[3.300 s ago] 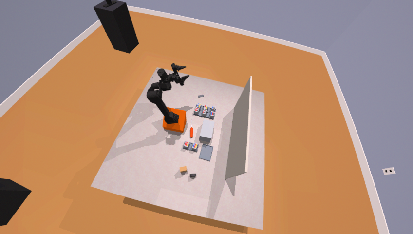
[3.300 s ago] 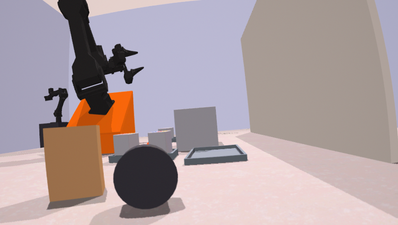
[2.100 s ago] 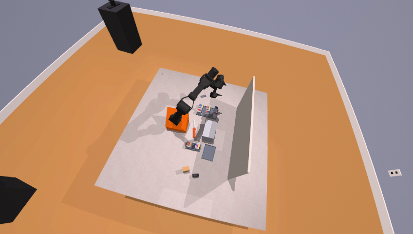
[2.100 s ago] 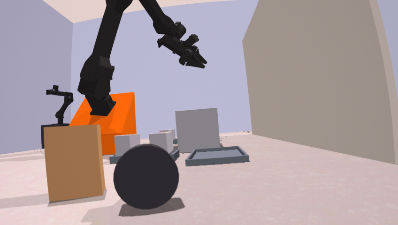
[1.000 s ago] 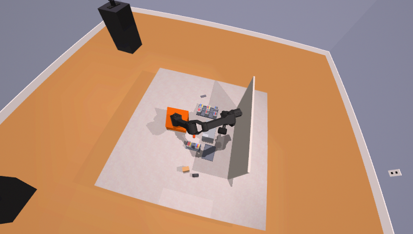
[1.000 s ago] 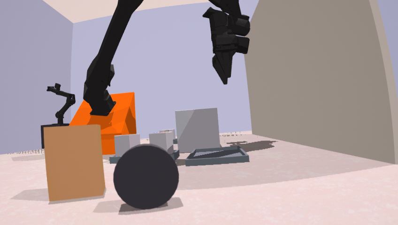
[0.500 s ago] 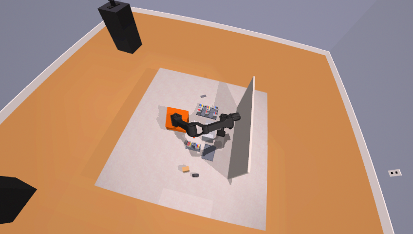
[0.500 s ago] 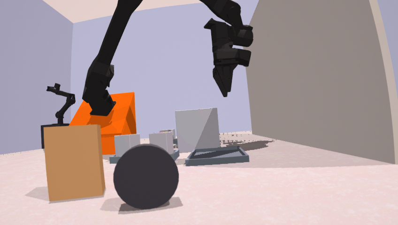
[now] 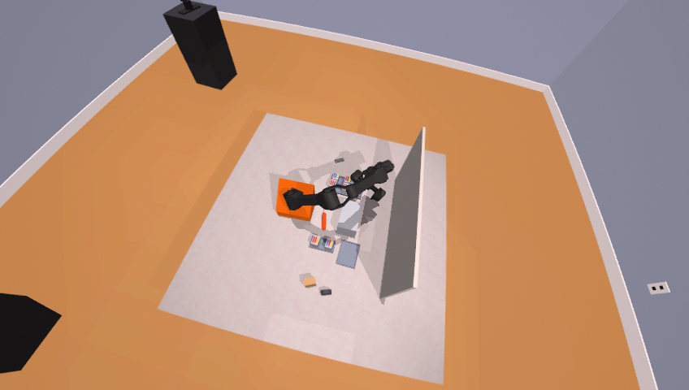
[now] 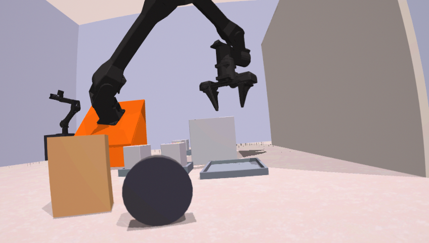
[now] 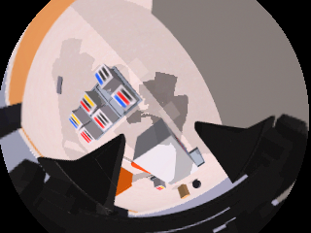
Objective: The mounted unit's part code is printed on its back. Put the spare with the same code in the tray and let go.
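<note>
Little is done yet: the black end effector (image 10: 227,99) hangs wide and empty above the pale grey box-shaped mounted unit (image 10: 212,139); the colour-striped spares (image 11: 104,105) sit racked centre-left in the wrist view, and the shallow blue-grey tray (image 10: 233,167) holds nothing.

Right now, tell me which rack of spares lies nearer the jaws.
The rack under the arm, not the rack beside the tray; the open jaws hang closer to it.

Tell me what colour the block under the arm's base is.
Bright orange block, clearest in the exterior view.
</note>
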Available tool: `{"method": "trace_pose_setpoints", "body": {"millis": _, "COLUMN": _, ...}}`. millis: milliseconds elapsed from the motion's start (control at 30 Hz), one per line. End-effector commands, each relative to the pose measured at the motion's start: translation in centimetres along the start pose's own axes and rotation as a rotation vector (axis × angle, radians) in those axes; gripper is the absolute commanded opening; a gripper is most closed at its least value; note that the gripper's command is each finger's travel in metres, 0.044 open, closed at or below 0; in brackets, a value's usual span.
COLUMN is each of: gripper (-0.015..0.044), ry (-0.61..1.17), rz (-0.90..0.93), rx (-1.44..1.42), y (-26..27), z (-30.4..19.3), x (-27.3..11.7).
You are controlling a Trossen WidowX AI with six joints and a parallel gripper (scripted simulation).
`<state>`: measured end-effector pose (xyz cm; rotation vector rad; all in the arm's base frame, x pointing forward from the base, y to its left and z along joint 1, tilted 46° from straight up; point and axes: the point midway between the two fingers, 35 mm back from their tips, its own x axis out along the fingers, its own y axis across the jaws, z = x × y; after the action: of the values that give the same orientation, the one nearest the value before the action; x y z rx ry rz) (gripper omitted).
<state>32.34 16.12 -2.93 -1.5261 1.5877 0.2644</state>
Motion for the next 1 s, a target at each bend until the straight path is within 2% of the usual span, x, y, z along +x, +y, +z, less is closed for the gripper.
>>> {"method": "trace_pose_setpoints", "body": {"millis": 0, "gripper": 0.0440, "ry": -0.001, "rz": -0.004, "rx": -0.546, "y": 5.7, "z": 3.4, "x": 0.2}}
{"method": "trace_pose_setpoints", "body": {"millis": 267, "gripper": 0.0440, "ry": 0.000, "rz": -0.004, "rx": -0.580, "y": 6.1, "z": 3.5, "x": 0.2}}
{"method": "trace_pose_setpoints", "body": {"millis": 433, "gripper": 0.0309, "ry": 0.001, "rz": -0.005, "rx": -0.580, "y": 5.9, "z": 4.2, "x": 3.7}}
{"method": "trace_pose_setpoints", "body": {"millis": 467, "gripper": 0.0300, "ry": 0.001, "rz": -0.005, "rx": -0.580, "y": 5.8, "z": 4.3, "x": 4.1}}
{"method": "trace_pose_setpoints", "body": {"millis": 967, "gripper": 0.0300, "ry": 0.000, "rz": -0.006, "rx": -0.580, "y": 5.8, "z": 4.4, "x": 5.3}}
